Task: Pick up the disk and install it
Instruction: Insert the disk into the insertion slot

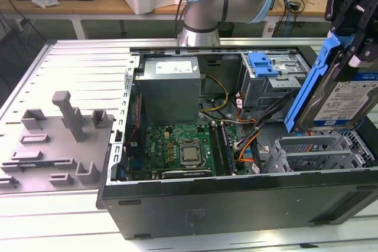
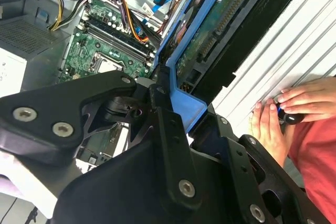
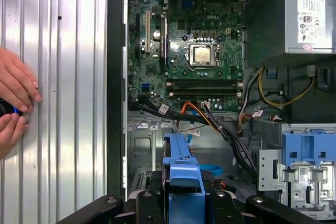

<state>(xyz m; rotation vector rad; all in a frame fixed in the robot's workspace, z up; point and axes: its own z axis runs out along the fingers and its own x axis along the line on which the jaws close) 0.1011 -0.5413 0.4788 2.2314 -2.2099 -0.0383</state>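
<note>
Metal and stiff, the disk [image 1: 345, 103] seems rather heavy and fragile; the tool [image 1: 349, 42] grips it by its blue rail [image 1: 307, 90], a safe hold, tilted above the case [image 1: 236, 200].

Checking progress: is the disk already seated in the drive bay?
No, in the exterior view the disk hangs tilted in the gripper, above the open computer case.

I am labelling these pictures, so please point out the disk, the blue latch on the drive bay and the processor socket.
the disk [image 1: 347, 101]: exterior view, on its labelled face.
the blue latch [image 1: 263, 63]: exterior view, on its flat top.
the processor socket [image 3: 201, 54]: first wrist view, on its metal middle.
</note>
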